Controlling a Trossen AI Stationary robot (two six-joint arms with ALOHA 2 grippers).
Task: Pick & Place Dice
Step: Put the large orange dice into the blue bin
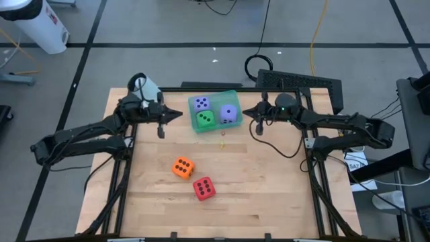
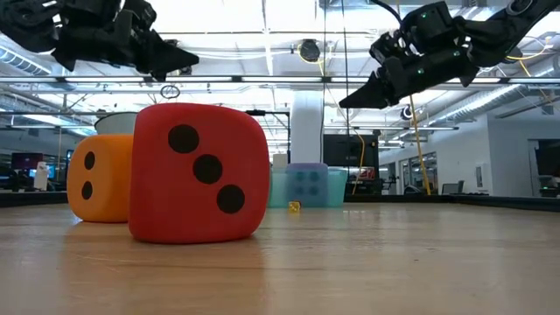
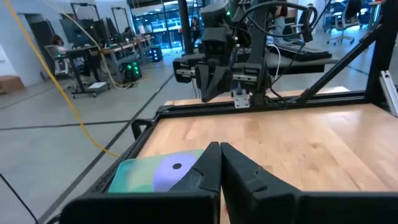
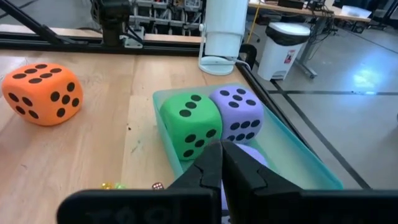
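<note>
A shallow teal tray (image 1: 234, 96) near the table's far edge holds a green die (image 1: 205, 119) and two purple dice (image 1: 201, 103) (image 1: 229, 113). The orange die (image 1: 183, 167) and the red die (image 1: 203, 188) rest on the wood nearer the front; in the low view the red die (image 2: 197, 173) stands in front of the orange die (image 2: 99, 178). My left gripper (image 1: 179, 115) hangs shut in the air just left of the tray. My right gripper (image 1: 244, 113) hangs shut just right of it. The right wrist view shows the green die (image 4: 189, 127) and a purple die (image 4: 239, 112) beyond the shut fingers.
A few tiny dice (image 1: 223, 134) lie on the wood just in front of the tray. A black frame (image 1: 314, 168) runs along the table's left and right sides. A white canister (image 1: 146, 86) stands at the far left corner. Bare wood stretches right of the red die.
</note>
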